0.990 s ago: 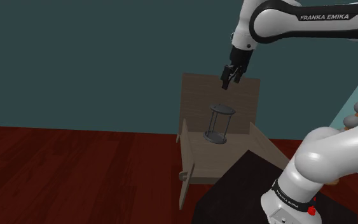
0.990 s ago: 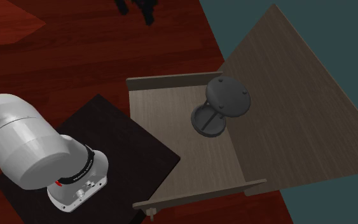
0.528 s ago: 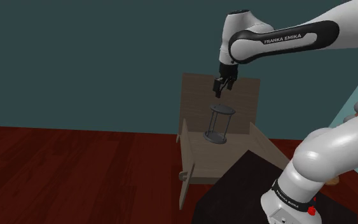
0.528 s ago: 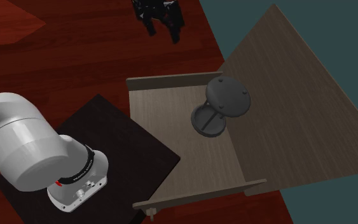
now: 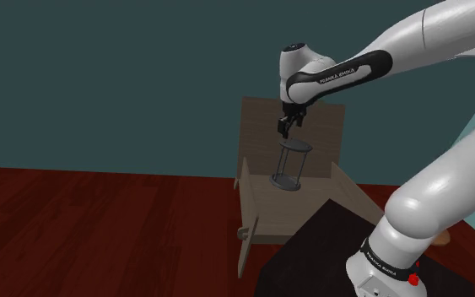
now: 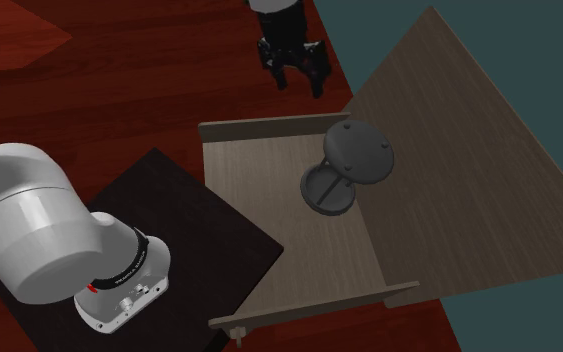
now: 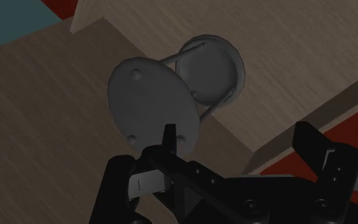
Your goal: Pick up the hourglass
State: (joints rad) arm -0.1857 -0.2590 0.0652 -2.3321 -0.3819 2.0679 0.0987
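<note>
Your pincer (image 5: 284,126) hangs just above the hourglass (image 5: 291,165), its 2 fingers spread wide and holding nothing, likely so they can straddle the frame. The hourglass stands upright in the open drawer (image 6: 269,200), close to the tall back panel, so coming down from above looks like the freest approach.

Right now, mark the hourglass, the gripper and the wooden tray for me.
hourglass (image 6: 360,152): second exterior view, on its top disc.
gripper (image 6: 300,84): second exterior view, midway between the open jaws.
wooden tray (image 6: 259,124): second exterior view, on the side wall nearest the gripper.
</note>
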